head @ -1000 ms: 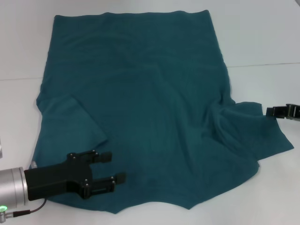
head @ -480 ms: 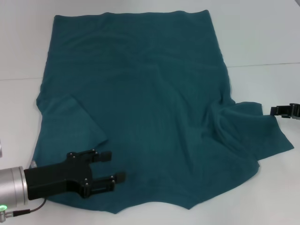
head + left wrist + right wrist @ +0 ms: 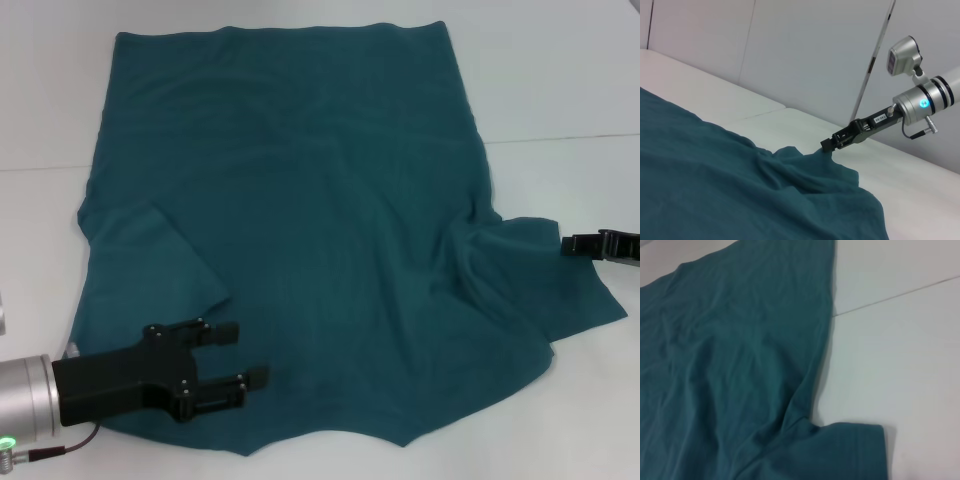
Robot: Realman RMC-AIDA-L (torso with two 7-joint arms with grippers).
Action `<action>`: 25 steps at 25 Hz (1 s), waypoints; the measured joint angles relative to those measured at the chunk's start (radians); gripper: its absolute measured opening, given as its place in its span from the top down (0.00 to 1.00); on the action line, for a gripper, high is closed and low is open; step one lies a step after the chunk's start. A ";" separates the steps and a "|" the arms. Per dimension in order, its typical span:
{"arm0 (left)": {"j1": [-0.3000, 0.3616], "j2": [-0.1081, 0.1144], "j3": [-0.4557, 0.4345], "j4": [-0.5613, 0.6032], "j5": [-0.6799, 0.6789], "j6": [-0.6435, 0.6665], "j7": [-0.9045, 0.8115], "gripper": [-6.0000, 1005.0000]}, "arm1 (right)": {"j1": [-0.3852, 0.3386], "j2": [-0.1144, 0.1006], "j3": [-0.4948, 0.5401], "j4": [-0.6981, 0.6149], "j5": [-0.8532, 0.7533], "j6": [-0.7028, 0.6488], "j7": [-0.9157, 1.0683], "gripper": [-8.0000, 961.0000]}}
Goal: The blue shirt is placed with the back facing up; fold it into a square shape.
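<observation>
The blue shirt (image 3: pixel 300 220) lies spread on the white table (image 3: pixel 560 80), plain side up with no lettering showing. Its left sleeve (image 3: pixel 150 265) is folded in over the body, and its right sleeve (image 3: pixel 560 290) lies rumpled, spread outward. My left gripper (image 3: pixel 248 354) is open and empty over the shirt's near left corner. My right gripper (image 3: pixel 572 243) is low at the outer edge of the right sleeve. The left wrist view shows its tip (image 3: pixel 828 145) at the sleeve's raised edge (image 3: pixel 805 160). The right wrist view shows the shirt (image 3: pixel 730 365) and the sleeve hem (image 3: pixel 860 445).
A seam (image 3: pixel 570 137) crosses the white table to the right of the shirt; it also shows in the right wrist view (image 3: pixel 900 294). Pale wall panels (image 3: pixel 805 50) stand behind the table. Bare table (image 3: pixel 600 400) lies to the right and front.
My right gripper drew back to the right a little, then came left again to the sleeve's edge. The left gripper and the shirt have not moved.
</observation>
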 joint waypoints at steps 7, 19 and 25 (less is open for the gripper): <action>0.000 0.000 0.001 0.002 0.000 0.000 0.000 0.25 | 0.001 0.007 -0.002 0.014 0.002 0.028 0.002 0.58; 0.000 0.000 0.000 0.003 0.002 0.000 0.003 0.25 | 0.007 0.009 -0.004 0.013 0.005 0.030 -0.005 0.90; 0.001 0.000 0.000 0.003 0.002 0.000 0.002 0.25 | 0.001 0.011 0.006 0.001 0.013 0.032 -0.006 0.98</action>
